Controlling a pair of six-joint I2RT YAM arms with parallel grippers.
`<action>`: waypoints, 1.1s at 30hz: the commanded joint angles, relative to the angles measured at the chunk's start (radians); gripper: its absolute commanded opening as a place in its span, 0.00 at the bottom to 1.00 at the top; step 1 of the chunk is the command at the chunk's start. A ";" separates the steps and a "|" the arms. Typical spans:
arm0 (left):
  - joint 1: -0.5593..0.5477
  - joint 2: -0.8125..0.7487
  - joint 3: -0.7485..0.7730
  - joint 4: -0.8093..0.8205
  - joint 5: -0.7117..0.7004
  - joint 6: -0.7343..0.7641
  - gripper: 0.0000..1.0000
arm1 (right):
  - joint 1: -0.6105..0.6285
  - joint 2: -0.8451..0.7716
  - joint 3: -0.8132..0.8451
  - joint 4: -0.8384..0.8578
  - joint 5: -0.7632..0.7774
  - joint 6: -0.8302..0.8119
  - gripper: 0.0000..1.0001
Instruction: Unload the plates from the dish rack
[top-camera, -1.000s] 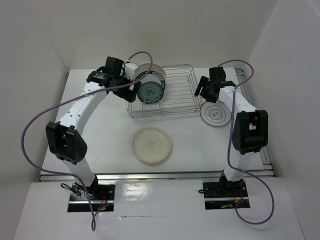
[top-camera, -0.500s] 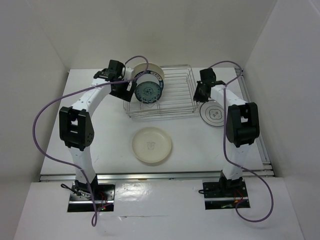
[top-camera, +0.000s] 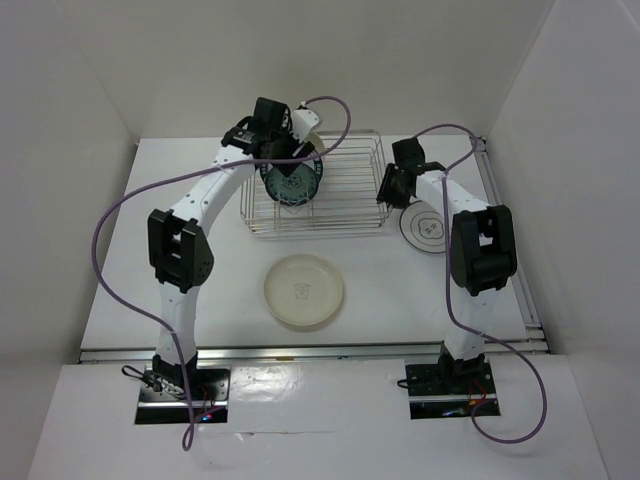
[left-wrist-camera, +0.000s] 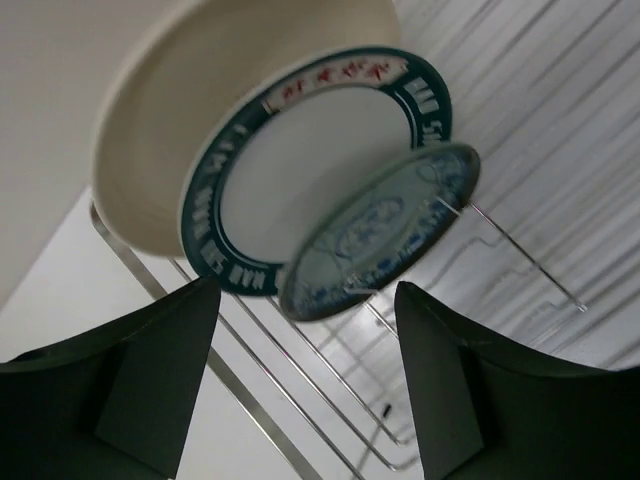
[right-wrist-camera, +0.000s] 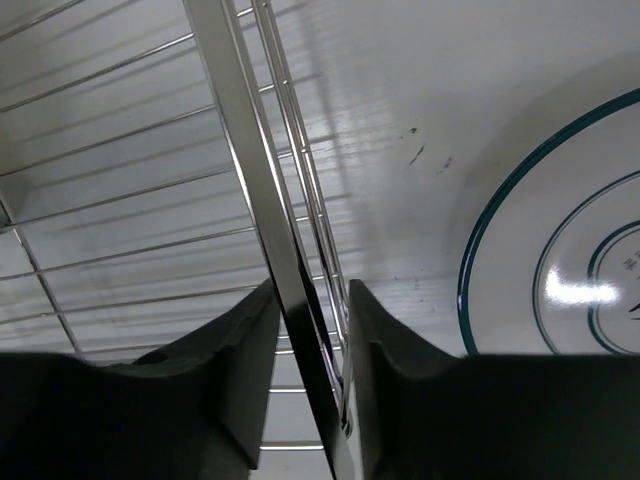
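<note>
The dish rack (top-camera: 345, 190) stands at the back of the table. Three plates stand upright at its left end: a cream plate (left-wrist-camera: 190, 110), a white plate with a dark green rim (left-wrist-camera: 300, 160) and a small blue-patterned plate (left-wrist-camera: 385, 235), which also shows in the top view (top-camera: 292, 183). My left gripper (top-camera: 288, 152) hovers over them, open and empty (left-wrist-camera: 305, 385). My right gripper (top-camera: 386, 190) is shut on the rack's right rail (right-wrist-camera: 240, 130), a finger on each side (right-wrist-camera: 308, 300). A cream plate (top-camera: 304, 291) and a white teal-ringed plate (top-camera: 432, 228) lie flat on the table.
The teal-ringed plate (right-wrist-camera: 560, 270) lies just right of the rack, close to my right gripper. White walls enclose the table on three sides. Purple cables loop from both arms.
My left arm swung right, from beside the rack's left end to above the standing plates. My right gripper moved left and down onto the rack's right rail.
</note>
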 joint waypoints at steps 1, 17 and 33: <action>0.025 0.122 0.115 -0.039 -0.007 0.071 0.84 | 0.027 -0.042 0.028 -0.040 -0.008 0.050 0.45; 0.025 0.240 0.154 0.001 0.065 0.115 0.55 | 0.037 -0.025 0.031 -0.054 0.001 0.041 0.47; 0.016 0.043 0.143 -0.048 0.025 0.053 0.00 | 0.037 -0.034 0.022 -0.033 -0.117 0.050 0.41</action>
